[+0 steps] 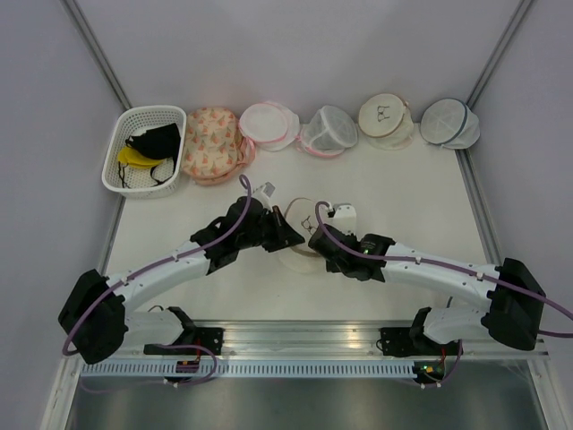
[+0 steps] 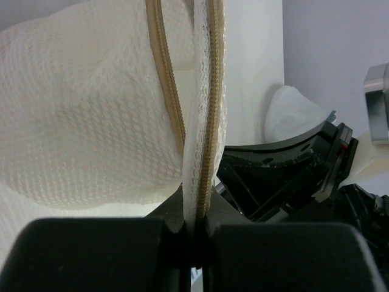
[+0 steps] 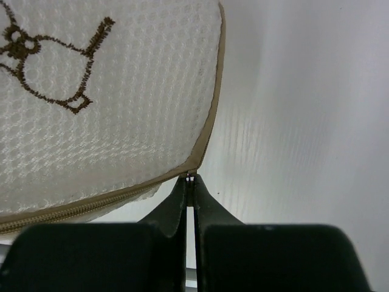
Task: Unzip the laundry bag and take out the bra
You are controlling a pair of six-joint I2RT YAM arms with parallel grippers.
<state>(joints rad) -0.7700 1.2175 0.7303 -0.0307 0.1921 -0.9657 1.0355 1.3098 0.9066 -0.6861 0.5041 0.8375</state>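
Table (image 1: 421, 215): bag (image 1: 300, 240) at centre, between both arms. Bra: unseen, and we judge it is inside. Left gripper (image 2: 194, 228): fingers shut on the zip's pull, drawing the zip open. Right gripper (image 3: 190, 182): fingers closed at the bag's corner, and we think they nip the trim (image 3: 189, 176).
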